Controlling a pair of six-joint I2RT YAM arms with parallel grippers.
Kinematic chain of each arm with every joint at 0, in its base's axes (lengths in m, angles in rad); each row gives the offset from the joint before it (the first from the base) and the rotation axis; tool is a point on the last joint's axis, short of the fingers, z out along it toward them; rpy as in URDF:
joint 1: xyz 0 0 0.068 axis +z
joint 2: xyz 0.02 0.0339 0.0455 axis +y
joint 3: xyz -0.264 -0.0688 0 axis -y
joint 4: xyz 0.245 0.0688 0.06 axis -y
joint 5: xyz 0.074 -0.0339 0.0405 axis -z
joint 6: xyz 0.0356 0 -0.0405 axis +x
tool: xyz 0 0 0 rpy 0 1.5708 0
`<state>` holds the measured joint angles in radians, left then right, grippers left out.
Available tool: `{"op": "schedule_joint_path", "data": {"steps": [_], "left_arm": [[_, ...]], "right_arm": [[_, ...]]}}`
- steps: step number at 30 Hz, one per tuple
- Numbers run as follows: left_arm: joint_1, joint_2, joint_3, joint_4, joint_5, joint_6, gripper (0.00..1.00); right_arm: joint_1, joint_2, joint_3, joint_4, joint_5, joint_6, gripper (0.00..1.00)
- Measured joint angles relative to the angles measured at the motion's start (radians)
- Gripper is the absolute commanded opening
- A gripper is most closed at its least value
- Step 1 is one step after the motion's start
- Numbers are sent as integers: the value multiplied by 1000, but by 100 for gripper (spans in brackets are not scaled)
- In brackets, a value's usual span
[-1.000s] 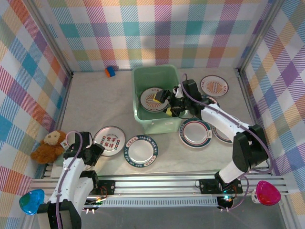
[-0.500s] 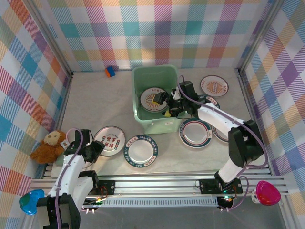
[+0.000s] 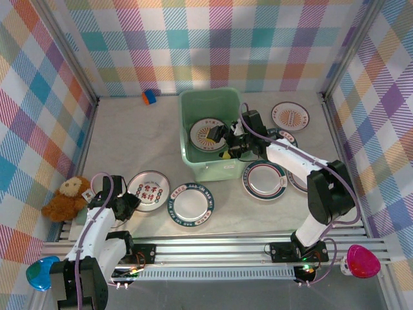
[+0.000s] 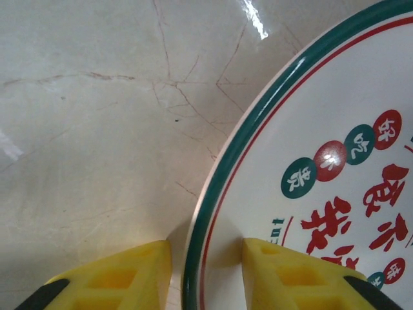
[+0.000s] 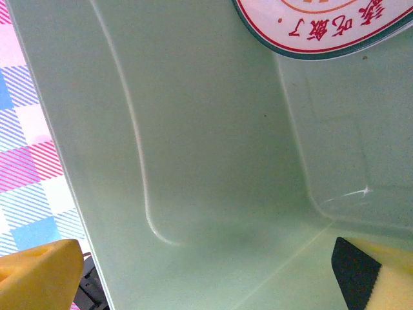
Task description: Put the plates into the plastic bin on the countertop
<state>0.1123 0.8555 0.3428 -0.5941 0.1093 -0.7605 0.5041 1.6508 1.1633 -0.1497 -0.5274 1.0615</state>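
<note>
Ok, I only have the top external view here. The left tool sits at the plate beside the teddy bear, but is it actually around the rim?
Observer: Yes. In the left wrist view the left tool straddles the plate's green rim. One finger is outside it over the countertop, and the other is over the printed face.
Operator: And the right tool, over at the bin, is it carrying anything?
Observer: No. In the right wrist view the right tool is wide open with nothing between its fingers, facing the plastic bin's inner wall.
</note>
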Motion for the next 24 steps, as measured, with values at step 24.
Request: {"op": "schedule_joint_path", "data": {"steps": [24], "left_arm": [[-1, -177, 38, -17, 28, -10, 0]], "right_arm": [[0, -21, -4, 0, 8, 0, 99]]}}
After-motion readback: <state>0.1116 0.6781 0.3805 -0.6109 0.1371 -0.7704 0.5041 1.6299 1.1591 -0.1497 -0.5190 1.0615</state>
